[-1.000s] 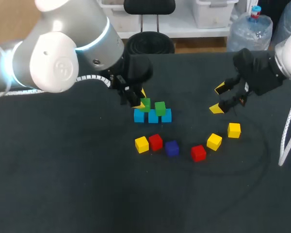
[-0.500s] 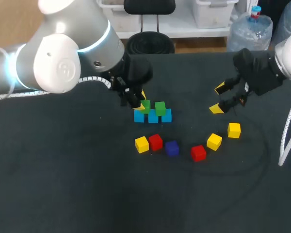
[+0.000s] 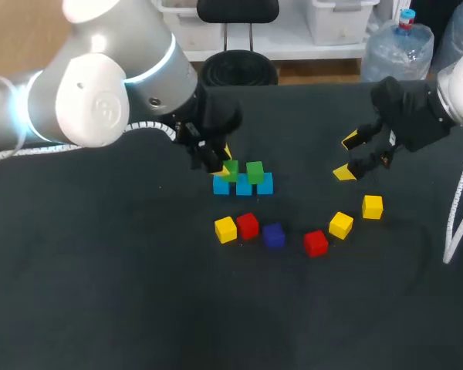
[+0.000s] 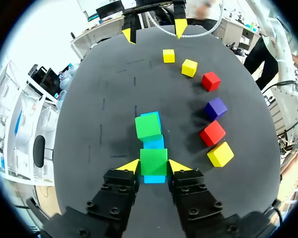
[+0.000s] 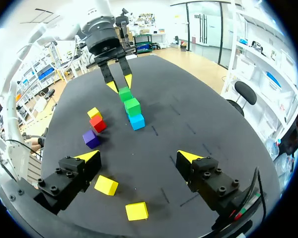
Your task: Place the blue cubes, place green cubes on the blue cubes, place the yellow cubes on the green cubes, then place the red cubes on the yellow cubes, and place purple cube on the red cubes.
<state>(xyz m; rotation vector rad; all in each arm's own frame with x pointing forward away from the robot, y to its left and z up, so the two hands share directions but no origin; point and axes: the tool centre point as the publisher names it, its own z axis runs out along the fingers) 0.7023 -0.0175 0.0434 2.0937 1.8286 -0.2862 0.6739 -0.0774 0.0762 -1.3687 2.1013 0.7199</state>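
Row of blue cubes [image 3: 265, 185] carries two green cubes [image 3: 254, 171] on top.

Left arm [image 3: 92, 96]: the large elbow joint has shifted slightly toward 3 o'clock over the last second. Left tool [image 4: 154, 166]: it has crept marginally toward 5 o'clock, and the green cube [image 4: 154, 161] between its tips appears a touch lower on the blue cubes [image 3: 264, 185] on the tabletop
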